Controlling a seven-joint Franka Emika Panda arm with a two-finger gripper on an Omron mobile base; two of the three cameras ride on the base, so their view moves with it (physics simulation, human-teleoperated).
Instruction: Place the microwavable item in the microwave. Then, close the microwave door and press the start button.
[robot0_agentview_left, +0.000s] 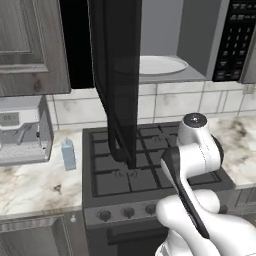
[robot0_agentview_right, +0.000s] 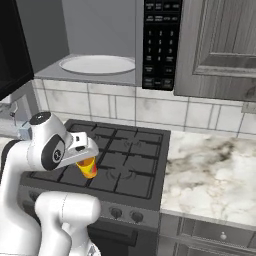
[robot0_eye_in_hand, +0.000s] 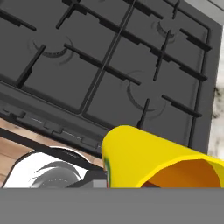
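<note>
The cup (robot0_agentview_right: 88, 167) hangs over the front left part of the stove (robot0_agentview_right: 130, 155), held under the arm's white hand, its yellow body and orange-red band showing just below the wrist in the right base view. In the hand view the cup (robot0_eye_in_hand: 153, 159) lies tilted across the lower right, close to the camera, with the stove grates (robot0_eye_in_hand: 109, 65) behind it. The pincer (robot0_agentview_right: 86, 162) appears closed on the cup, though its fingertips are hidden by the cup and the hand. Above the stove, the microwave (robot0_agentview_right: 100, 45) stands open, its white turntable (robot0_agentview_right: 97, 64) bare and its keypad (robot0_agentview_right: 159, 45) to the right. The door (robot0_agentview_left: 117, 80) swings out toward the camera in the left base view. On the left tabletop (robot0_agentview_left: 35, 182) a pale blue carton (robot0_agentview_left: 68, 154) stands beside a coffee machine (robot0_agentview_left: 22, 130).
</note>
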